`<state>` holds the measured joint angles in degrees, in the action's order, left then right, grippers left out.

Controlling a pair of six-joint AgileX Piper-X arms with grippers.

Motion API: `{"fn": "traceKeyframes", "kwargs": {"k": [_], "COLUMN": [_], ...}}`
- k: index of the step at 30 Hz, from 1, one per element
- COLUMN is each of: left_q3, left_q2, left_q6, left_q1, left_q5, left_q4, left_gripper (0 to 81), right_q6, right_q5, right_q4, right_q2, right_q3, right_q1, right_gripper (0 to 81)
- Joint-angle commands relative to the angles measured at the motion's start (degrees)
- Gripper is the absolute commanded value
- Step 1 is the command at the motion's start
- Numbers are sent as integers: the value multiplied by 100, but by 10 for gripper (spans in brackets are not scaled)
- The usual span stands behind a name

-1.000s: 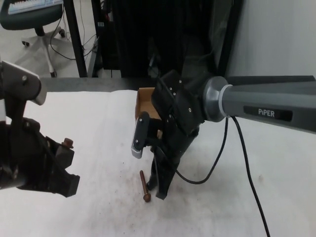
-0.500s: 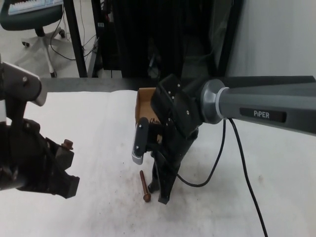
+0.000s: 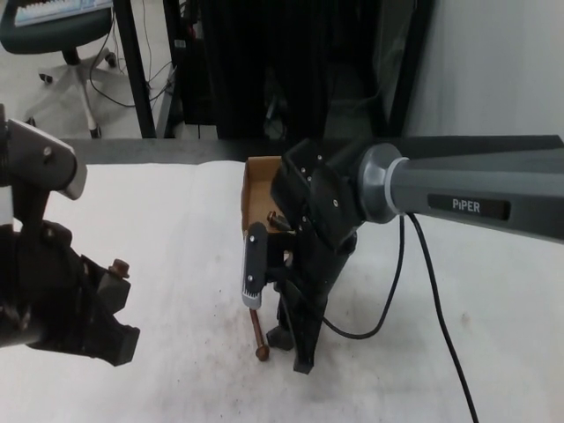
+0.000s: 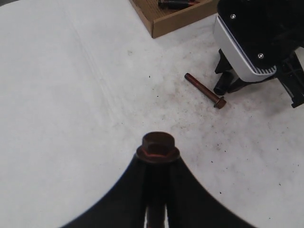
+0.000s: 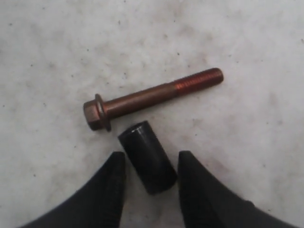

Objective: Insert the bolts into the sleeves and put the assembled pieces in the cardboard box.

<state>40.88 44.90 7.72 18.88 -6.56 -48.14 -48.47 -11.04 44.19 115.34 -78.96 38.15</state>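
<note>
- Two bolts are in play: the held bolt (image 4: 157, 147) stands head up in the left gripper (image 4: 156, 164), whose jaws are closed on its shank.
- That left gripper (image 3: 113, 284) hangs above the near left of the white-covered bench (image 3: 176, 229), well apart from everything else.
- At the bench's middle, the right gripper (image 5: 151, 156) is down at the surface with its jaws open, one finger on either side of the black sleeve (image 5: 147, 164).
- I cannot tell whether the fingers touch the sleeve, which lies on its side.
- Just beside the sleeve's open end lies the loose bolt (image 5: 152, 97), flat on the cloth, to the left of the right gripper (image 3: 293, 348).
- Farther back, behind the right arm, sits the cardboard box (image 3: 256, 176) with dark pieces (image 4: 175, 4) inside.
</note>
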Motion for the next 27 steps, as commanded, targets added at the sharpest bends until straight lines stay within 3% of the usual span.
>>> {"fn": "traceKeyframes", "kwargs": {"k": [1,6,11,14,17,24,27], "left_q3": [10,10,10,10,10,10,10], "left_q2": [-70,-70,-70,-70,-70,-204,-299], "left_q6": [15,15,15,15,15,15,15], "left_q1": [-12,-12,-12,-12,-12,-12,-12], "left_q5": [9,9,9,9,9,9,9], "left_q4": [-4,-4,-4,-4,-4,19,36], "left_gripper": [4,4,4,4,4,4,4], "right_q6": [-152,-164,-145,164,972,2488,2772], "right_q5": [-51,22,457,642,641,641,641], "right_q4": [77,59,-105,-77,-37,497,799], "right_q2": [127,280,294,243,158,-131,-177], "right_q3": [44,44,29,-8,-32,-30,-30], "right_q1": [-5,80,309,446,535,465,460], "right_gripper": [328,248,6,8,8,8,8]}}
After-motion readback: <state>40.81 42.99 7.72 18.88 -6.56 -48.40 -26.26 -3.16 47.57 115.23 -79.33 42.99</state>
